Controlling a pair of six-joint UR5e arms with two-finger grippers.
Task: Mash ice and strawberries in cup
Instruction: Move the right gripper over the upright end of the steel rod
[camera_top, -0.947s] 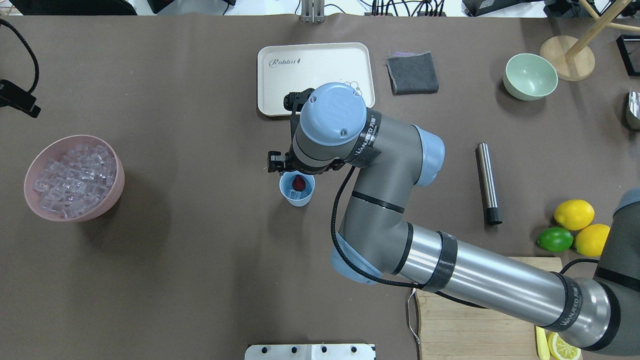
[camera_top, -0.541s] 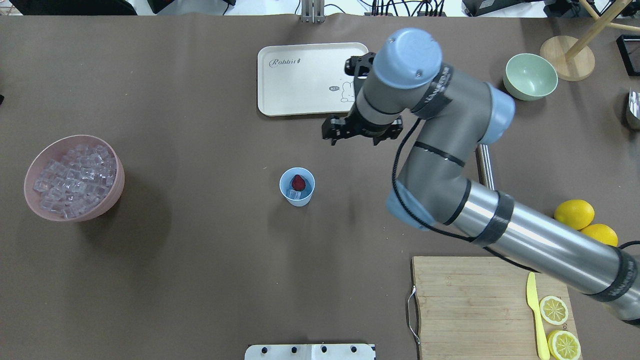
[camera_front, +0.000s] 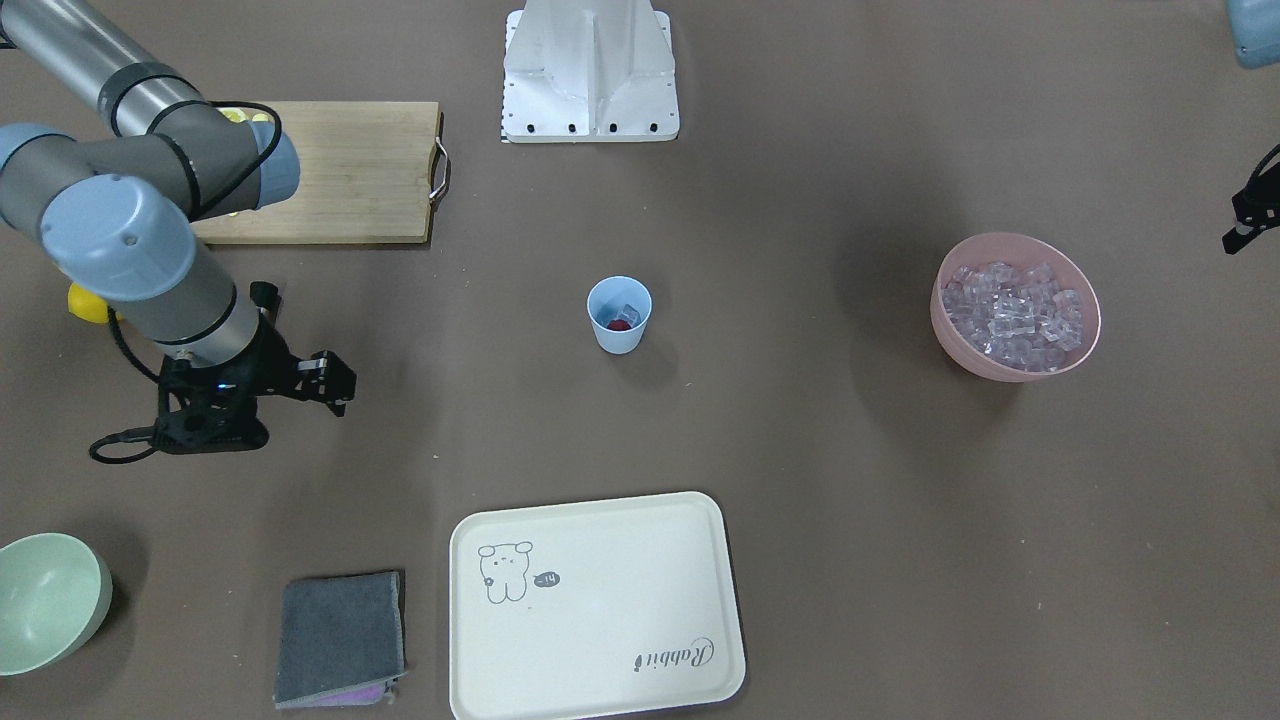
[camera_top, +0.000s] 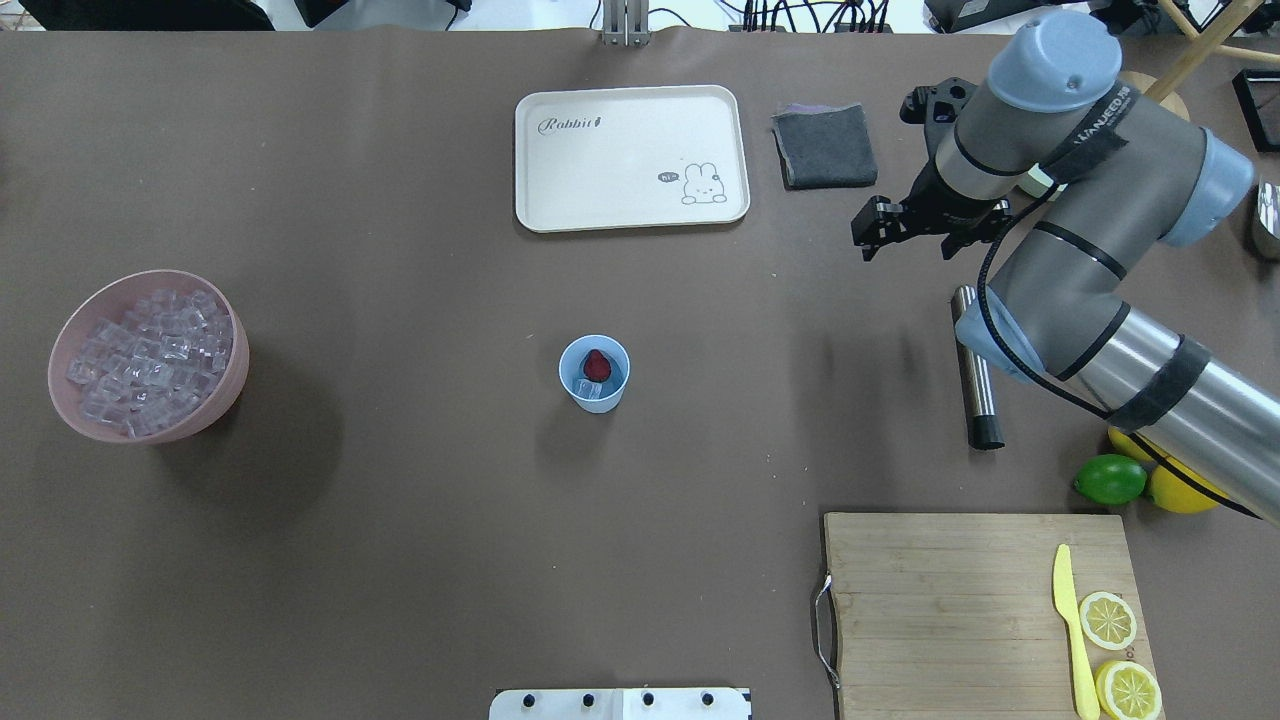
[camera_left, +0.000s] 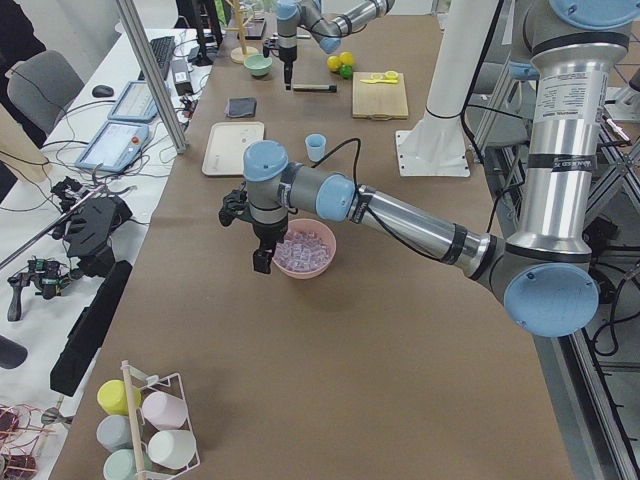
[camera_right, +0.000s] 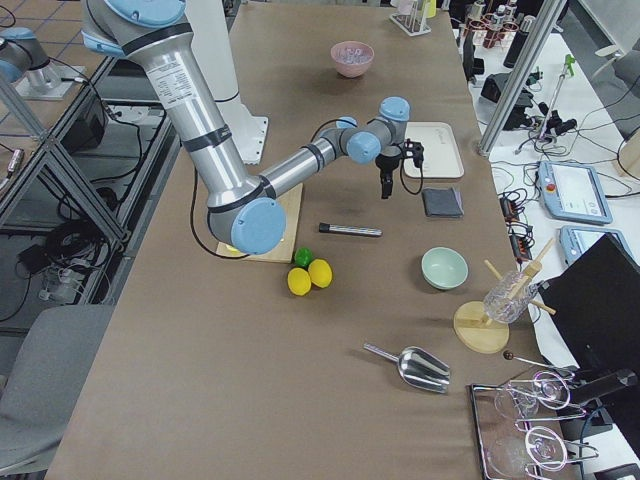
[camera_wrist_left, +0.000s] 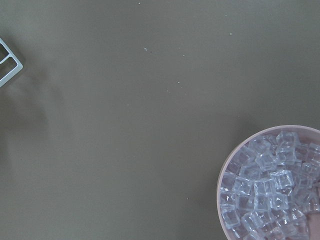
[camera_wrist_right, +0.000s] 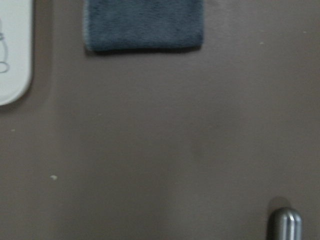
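The light blue cup (camera_top: 612, 396) stands mid-table, also in the front view (camera_front: 619, 338). In it lie a red strawberry (camera_top: 597, 365) and an ice cube (camera_top: 592, 392). More ice (camera_top: 150, 358) fills a pink bowl (camera_top: 62, 345), which shows in the left wrist view (camera_wrist_left: 223, 176). My right gripper (camera_top: 925, 228) hangs open and empty far right of the cup, just beyond the top end of a steel cylinder (camera_top: 975, 365). My left gripper (camera_left: 260, 258) hovers beside the pink bowl; it is open.
A cream tray (camera_top: 630, 158) and a grey cloth (camera_top: 825, 145) lie at the far side. A cutting board (camera_top: 950, 610) with a yellow knife and lemon slices sits near right. Lemons and a lime (camera_top: 1110, 480) lie by it. A pale green bowl (camera_front: 50, 600) stands beyond the right arm.
My right gripper has left the cup and swung right and away, to the steel cylinder's far end. The strawberry stays in the cup. My left gripper has left the overhead view.
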